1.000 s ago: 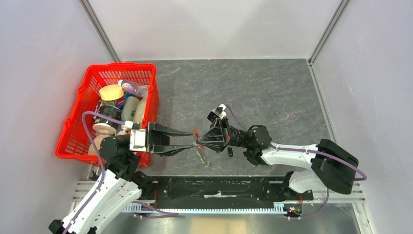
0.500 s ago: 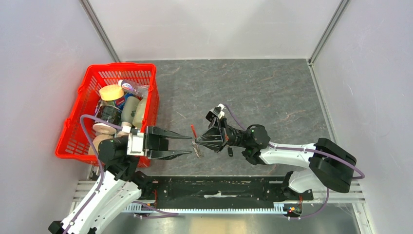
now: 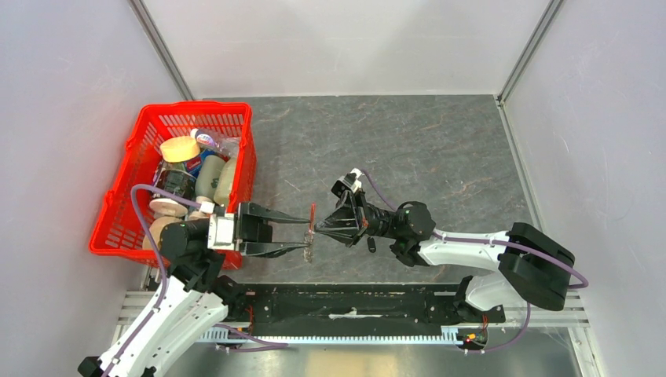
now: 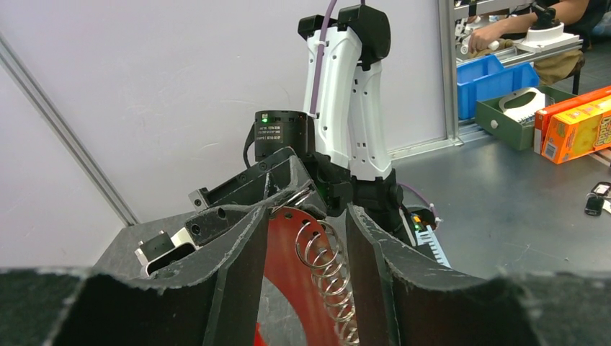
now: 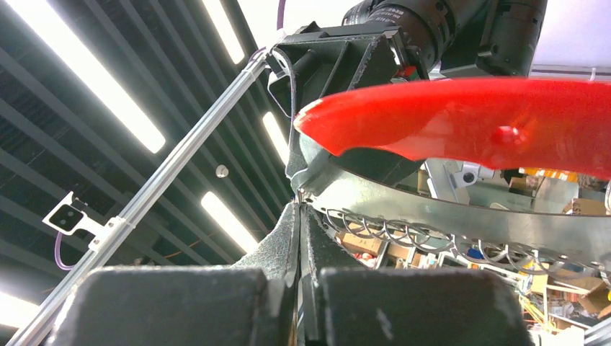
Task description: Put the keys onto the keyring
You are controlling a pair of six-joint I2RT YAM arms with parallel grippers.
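Note:
The keyring (image 3: 310, 233), a grey metal band with a row of wire rings and a red strip, hangs in the air over the near middle of the table. My right gripper (image 3: 316, 228) is shut on one end of the band; the right wrist view shows its fingertips (image 5: 298, 216) pinched on the metal, with the red strip (image 5: 461, 119) above. My left gripper (image 3: 306, 234) is open, one finger on each side of the keyring. In the left wrist view the red strip (image 4: 288, 267) and rings (image 4: 328, 270) stand between its fingers (image 4: 241, 267). The keys are out of view.
A red basket (image 3: 196, 107) full of bottles and jars stands at the left, close behind my left arm. Grey walls close in the table on the left, back and right. The black base rail (image 3: 353, 302) runs along the near edge.
My right gripper has carried the keyring a little to the left and turned it, so it hangs shorter and more edge-on. My left gripper drew back slightly and its jaws widened a little.

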